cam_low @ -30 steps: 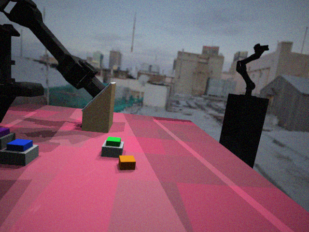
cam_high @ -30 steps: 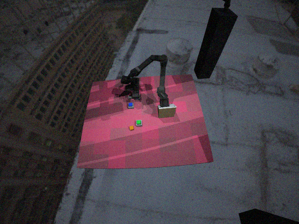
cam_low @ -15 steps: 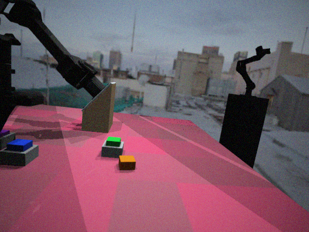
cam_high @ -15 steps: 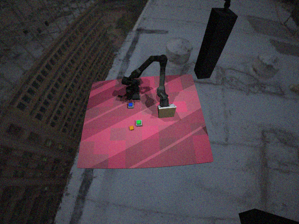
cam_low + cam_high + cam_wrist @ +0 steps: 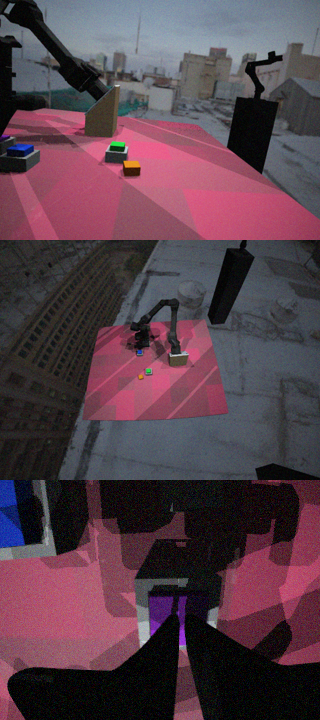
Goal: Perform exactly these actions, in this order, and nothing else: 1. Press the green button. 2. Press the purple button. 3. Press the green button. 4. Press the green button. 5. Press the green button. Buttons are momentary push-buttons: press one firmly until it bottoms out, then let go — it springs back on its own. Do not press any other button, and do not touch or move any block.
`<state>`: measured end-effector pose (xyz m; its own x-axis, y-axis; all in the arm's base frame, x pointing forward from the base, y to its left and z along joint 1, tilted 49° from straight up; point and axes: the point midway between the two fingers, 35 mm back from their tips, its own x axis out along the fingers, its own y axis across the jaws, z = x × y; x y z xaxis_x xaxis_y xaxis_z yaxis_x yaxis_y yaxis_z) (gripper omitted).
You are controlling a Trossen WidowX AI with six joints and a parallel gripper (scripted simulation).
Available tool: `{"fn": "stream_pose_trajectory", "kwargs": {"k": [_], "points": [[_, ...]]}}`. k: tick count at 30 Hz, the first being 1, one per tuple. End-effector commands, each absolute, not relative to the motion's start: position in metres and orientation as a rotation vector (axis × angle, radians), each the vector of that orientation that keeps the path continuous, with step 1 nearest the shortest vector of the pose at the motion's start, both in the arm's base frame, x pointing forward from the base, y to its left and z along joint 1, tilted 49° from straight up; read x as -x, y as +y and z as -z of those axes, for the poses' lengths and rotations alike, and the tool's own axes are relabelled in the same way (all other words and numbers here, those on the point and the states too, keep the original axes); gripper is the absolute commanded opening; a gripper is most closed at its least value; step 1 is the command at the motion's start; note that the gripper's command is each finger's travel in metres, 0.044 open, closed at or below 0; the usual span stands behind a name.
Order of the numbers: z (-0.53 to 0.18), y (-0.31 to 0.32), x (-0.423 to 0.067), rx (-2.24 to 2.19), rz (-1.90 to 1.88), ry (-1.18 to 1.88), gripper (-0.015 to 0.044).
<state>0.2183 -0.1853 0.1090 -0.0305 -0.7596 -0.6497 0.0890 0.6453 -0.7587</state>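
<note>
My gripper (image 5: 180, 622) (image 5: 141, 344) is shut with nothing between the fingers, and it points straight down at the purple button (image 5: 162, 616). In the wrist view the fingertips lie over the purple cap in its grey housing. I cannot tell whether they press on it. The arm hides this button in the top view. In the exterior view only the edge of the purple button (image 5: 3, 137) shows at the far left. The green button (image 5: 148, 371) (image 5: 117, 145) stands free in the middle of the pink mat (image 5: 155, 400), well away from the gripper.
A blue button (image 5: 139, 352) (image 5: 20, 149) (image 5: 14, 510) sits just beside the purple one. An orange block (image 5: 140, 376) (image 5: 131, 167) lies close to the green button. The arm's tan base (image 5: 178, 359) (image 5: 103, 116) stands at the back right. A black pillar (image 5: 230, 283) stands off the mat.
</note>
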Motion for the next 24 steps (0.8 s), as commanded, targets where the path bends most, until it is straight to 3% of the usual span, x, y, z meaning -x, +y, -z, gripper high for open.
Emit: {"fn": "stream_pose_trajectory", "kwargs": {"k": [1, 17, 24], "points": [[-0.108, -0.185, -0.218, 0.601, 0.743, 1.457, 0.002], [-0.167, -0.115, -0.222, 0.596, 0.738, 1.46, 0.002], [-0.167, -0.112, -0.223, 0.596, 0.736, 1.46, 0.002]]}}
